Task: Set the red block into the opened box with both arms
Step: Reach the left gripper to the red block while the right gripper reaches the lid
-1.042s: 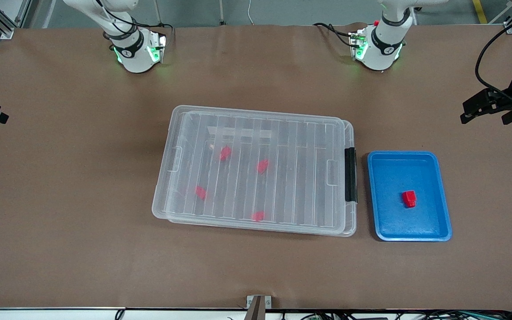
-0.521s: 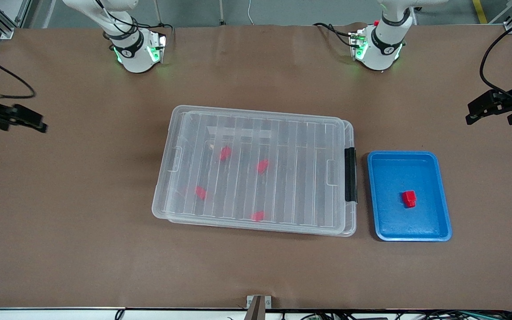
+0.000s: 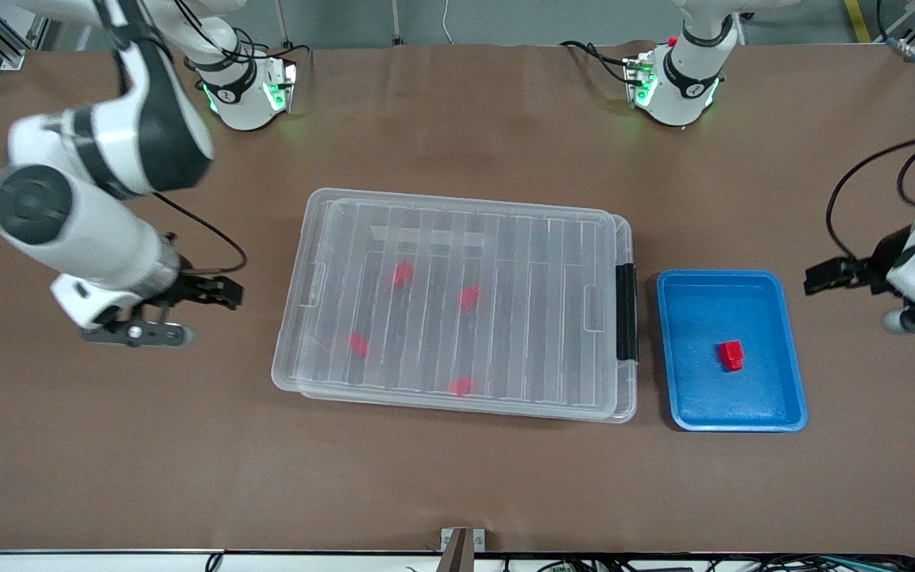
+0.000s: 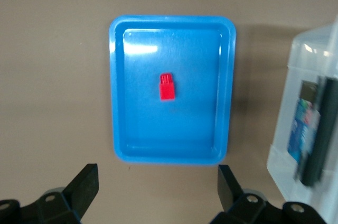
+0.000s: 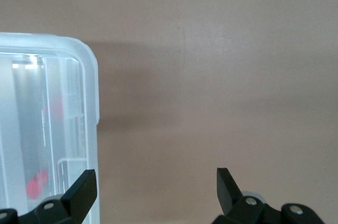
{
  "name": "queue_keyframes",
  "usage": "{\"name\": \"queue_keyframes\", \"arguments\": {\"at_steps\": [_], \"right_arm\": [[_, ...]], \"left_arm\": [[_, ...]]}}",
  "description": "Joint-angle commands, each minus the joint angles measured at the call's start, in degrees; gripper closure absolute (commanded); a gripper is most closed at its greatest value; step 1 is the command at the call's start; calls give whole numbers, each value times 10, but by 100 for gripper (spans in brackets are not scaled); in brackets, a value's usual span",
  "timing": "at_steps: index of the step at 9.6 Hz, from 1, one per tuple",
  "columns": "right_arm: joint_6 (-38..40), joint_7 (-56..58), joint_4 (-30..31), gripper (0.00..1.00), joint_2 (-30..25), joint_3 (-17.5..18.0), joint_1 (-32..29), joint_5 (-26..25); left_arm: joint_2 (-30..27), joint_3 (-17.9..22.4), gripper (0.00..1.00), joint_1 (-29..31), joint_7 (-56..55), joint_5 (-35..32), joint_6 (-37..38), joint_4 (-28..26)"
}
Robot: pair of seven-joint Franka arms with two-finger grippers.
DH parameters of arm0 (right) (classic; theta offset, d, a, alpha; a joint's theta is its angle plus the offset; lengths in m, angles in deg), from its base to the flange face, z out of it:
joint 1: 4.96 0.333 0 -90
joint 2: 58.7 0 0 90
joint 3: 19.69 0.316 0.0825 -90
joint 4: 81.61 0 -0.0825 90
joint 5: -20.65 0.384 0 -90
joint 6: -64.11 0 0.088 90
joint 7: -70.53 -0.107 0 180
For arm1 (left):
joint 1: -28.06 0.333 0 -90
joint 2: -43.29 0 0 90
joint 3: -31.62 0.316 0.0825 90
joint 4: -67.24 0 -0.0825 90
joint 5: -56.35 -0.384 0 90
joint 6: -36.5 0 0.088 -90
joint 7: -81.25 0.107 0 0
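A wide table [image 3: 457, 492] covered in brown paper fills the front view, with both arm bases glowing green along its robot edge. In the middle sits the box [image 3: 457, 306], a clear plastic bin with its ribbed lid [image 3: 505, 262] closed on top and a black latch [image 3: 626, 312] on the short end toward the left arm's end of the table; four red blocks show blurrily through the lid. Just beside that latch end lies a blue tray [image 3: 791, 357], and in it rests the red block [image 3: 731, 354], alone, with bare blue all round it. The right gripper [image 3: 223, 292] hangs over bare table near the box's unlatched short end, and the left gripper [image 3: 823, 278] is over the table just beside the tray. In the left wrist view the blue tray [image 4: 119, 97] sits whole below the camera, the red block [image 4: 167, 86] near its middle with its stub end showing, the box's latch corner [image 4: 311, 129] at the edge, and the left gripper [image 4: 158, 184] spread wide with nothing between its fingers. In the right wrist view a rounded corner of the box [image 5: 79, 60] shows with red smudges inside, and the right gripper [image 5: 157, 187] stands just as wide and empty over brown paper.
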Motion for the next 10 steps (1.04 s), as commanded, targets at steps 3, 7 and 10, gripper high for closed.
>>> {"name": "queue_keyframes", "arguments": {"at_steps": [3, 7, 10], "right_arm": [[-95, -30, 84, 0, 3, -2, 26, -54], [-124, -30, 92, 0, 23, -2, 25, -74], [-137, -29, 111, 0, 25, -2, 23, -104]], "left_arm": [[111, 1, 1, 9, 12, 15, -104, -39], [165, 2, 3, 8, 11, 8, -263, -115], [180, 3, 8, 9, 7, 7, -278, -135]]}}
